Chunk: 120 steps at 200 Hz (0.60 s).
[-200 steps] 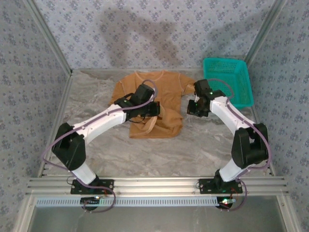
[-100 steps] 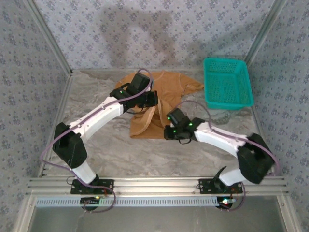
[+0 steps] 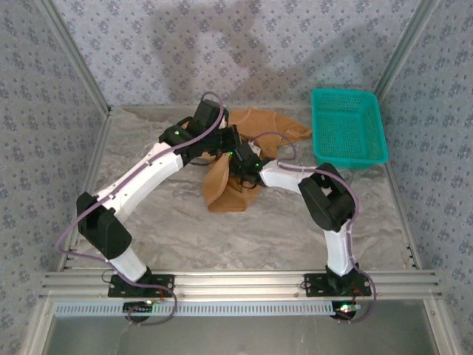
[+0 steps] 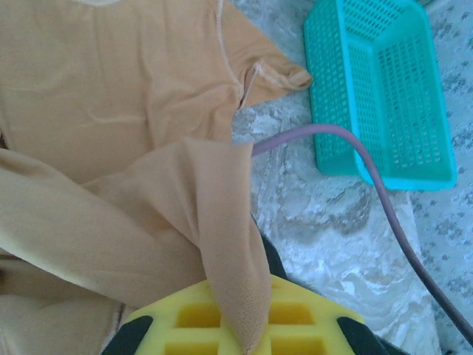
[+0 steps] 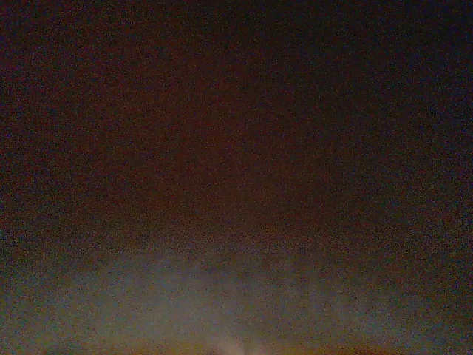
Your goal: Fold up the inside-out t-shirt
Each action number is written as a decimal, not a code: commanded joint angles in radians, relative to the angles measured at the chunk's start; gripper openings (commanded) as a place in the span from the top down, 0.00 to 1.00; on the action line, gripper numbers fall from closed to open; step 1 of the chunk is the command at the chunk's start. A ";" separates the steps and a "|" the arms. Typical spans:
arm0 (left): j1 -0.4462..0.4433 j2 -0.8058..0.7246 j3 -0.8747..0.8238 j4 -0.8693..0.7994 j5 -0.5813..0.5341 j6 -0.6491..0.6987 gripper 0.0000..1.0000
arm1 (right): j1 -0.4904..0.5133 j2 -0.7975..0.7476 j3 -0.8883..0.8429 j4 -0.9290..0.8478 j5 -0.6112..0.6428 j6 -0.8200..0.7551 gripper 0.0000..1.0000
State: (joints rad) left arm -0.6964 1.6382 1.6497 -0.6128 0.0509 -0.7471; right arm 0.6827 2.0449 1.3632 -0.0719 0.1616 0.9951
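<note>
Shirt status: the t-shirt (image 3: 260, 123) sits at the far middle of the counter (image 3: 170, 222). Its upper body and one sleeve are flat beside the teal basket (image 3: 347, 126). The rest is gathered into a narrow hanging bunch that trails toward the near side.

Change over the last second: the left arm has carried its hold back and toward the centre, so the cloth that lay spread out is now drawn up and creased. The right arm has left the sleeve by the basket and swung across to meet the bunch.

Left fingers (image 4: 310, 325): clenched on a fold of the t-shirt, with the fabric running down between the yellow pads in the left wrist view.

Right fingers (image 3: 238, 157): close against the hanging cloth. The right wrist view is dark, and I cannot tell whether they are released or grasping.

Judgement: the garment looks less tidy than before. This seems to be regripping or turning, not a fold. No fold is laid yet.
</note>
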 commanded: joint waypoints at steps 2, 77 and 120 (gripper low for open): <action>-0.054 -0.030 0.086 -0.011 0.054 -0.046 1.00 | -0.033 0.110 0.169 -0.103 0.048 0.046 0.45; -0.080 -0.014 0.295 -0.022 0.091 -0.055 1.00 | -0.046 0.323 0.425 -0.255 0.007 0.161 0.19; -0.064 -0.060 0.313 -0.022 0.085 -0.050 1.00 | -0.060 0.425 0.528 -0.380 -0.033 0.235 0.32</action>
State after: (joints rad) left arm -0.7532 1.6440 1.9011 -0.7078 0.0628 -0.7982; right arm 0.6395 2.3692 1.8637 -0.2680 0.1585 1.1576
